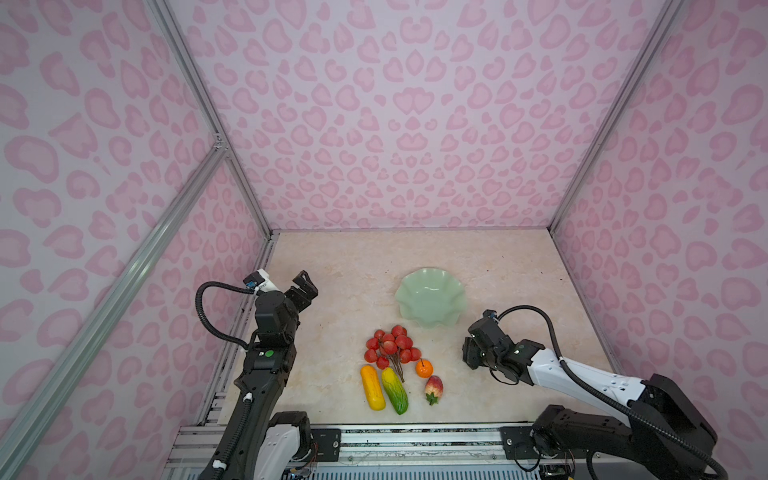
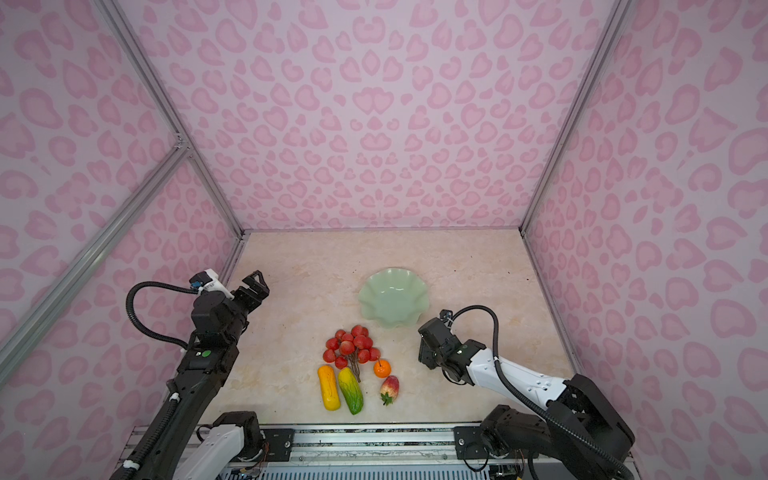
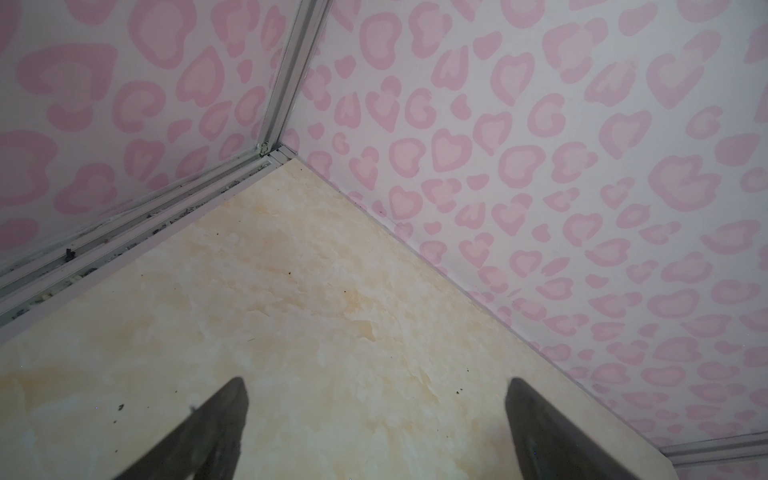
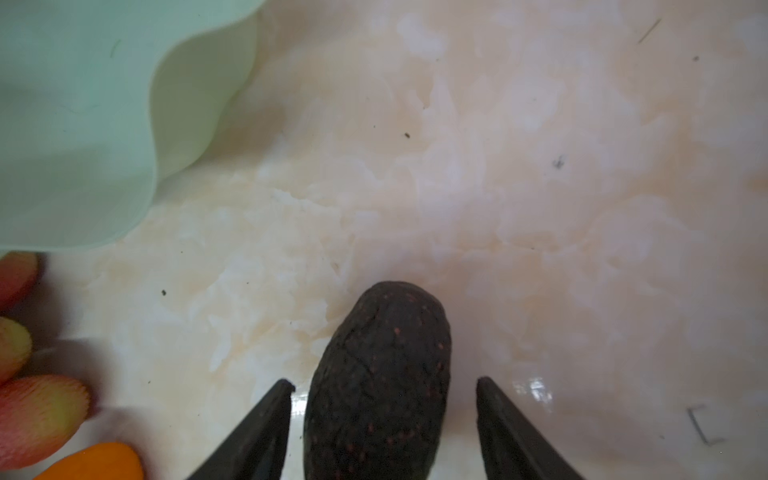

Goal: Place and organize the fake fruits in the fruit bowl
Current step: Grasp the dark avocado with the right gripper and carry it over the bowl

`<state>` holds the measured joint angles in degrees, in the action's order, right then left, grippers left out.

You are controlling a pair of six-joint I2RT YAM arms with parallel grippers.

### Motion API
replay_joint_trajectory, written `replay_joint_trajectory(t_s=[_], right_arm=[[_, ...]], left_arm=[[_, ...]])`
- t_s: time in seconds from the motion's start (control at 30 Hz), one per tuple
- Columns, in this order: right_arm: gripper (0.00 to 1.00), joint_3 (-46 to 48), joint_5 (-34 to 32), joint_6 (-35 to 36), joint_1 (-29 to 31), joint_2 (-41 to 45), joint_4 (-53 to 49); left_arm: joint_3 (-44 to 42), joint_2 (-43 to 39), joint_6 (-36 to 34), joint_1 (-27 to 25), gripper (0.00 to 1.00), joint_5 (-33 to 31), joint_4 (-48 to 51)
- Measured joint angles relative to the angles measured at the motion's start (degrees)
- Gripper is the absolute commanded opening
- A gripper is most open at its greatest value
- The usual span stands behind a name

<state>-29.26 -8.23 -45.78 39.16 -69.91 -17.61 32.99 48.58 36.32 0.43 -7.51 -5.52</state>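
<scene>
The mint-green fruit bowl (image 1: 430, 297) (image 2: 392, 299) stands empty at mid-table; its wavy rim (image 4: 75, 124) also shows in the right wrist view. In front of it lie a red berry cluster (image 1: 392, 345), a yellow-orange oblong (image 1: 372, 387), a yellow-green bumpy oblong (image 1: 395, 390), a small orange (image 1: 424, 368) and a strawberry (image 1: 434, 387). My right gripper (image 4: 384, 382) (image 1: 471, 353) is low, right of the fruits. It straddles a dark avocado (image 4: 378, 399) lying on the table, with a gap at each finger. The avocado is hidden in both top views. My left gripper (image 3: 376, 382) (image 1: 305, 286) hangs open and empty at the left.
Pink patterned walls with metal framing (image 1: 249, 174) close in the table on three sides. A metal rail (image 1: 415, 436) runs along the front edge, where both arm bases are mounted. Bare marble tabletop (image 3: 291, 311) lies below the left gripper, near the back left corner.
</scene>
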Motion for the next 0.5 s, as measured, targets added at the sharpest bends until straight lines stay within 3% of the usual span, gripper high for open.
replay_joint_trajectory(t_s=[0.17, 0.33, 0.5], right_arm=[[0.28, 0.0, -1.6, -1.0, 0.7, -2.1, 2.5], [0.27, -3.9, -7.3, -0.4, 3.5, 3.9, -2.4], [0.28, -10.2, -12.3, 5.1, 3.3, 7.0, -2.3]], left_arm=[[-0.3, 1.0, 0.1, 0.1, 0.98, 1.4, 0.0], [-0.4, 1.3, 0.0, 0.2, 0.98, 1.8, 0.8], [-0.7, 2.3, 0.6, 0.2, 0.97, 3.3, 1.2]])
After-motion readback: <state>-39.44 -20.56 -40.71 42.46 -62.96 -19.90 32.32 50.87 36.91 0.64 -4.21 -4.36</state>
